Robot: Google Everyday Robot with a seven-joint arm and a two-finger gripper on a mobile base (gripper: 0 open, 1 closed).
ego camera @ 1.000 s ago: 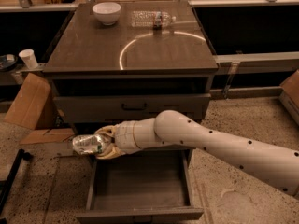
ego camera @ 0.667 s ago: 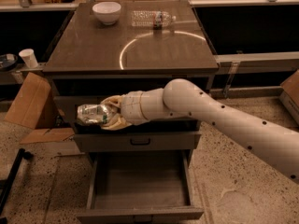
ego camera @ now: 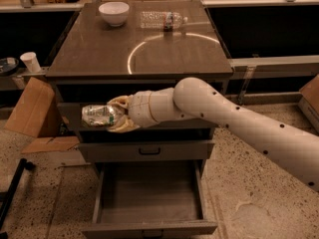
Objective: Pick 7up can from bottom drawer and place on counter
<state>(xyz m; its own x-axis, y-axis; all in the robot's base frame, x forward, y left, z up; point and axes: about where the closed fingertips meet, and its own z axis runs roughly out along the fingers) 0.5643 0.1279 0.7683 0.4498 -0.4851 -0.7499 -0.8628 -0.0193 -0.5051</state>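
The 7up can (ego camera: 101, 115), silvery and wrinkled with green markings, lies sideways in my gripper (ego camera: 117, 115), which is shut on it. I hold it in front of the top drawer face, left of the cabinet's middle and below the rim of the counter (ego camera: 89, 59). My white arm reaches in from the lower right. The bottom drawer (ego camera: 149, 229) is pulled out below, and its tray shows nothing inside.
A white bowl (ego camera: 113, 12) and a clear plastic bottle (ego camera: 162, 20) sit at the back of the counter. The middle drawer (ego camera: 149, 150) is slightly open. A cardboard box (ego camera: 32, 108) and a white cup (ego camera: 31, 61) stand to the left of the cabinet.
My gripper has lifted the can from just above the open bottom drawer up to the top drawer's height and a little to the right.
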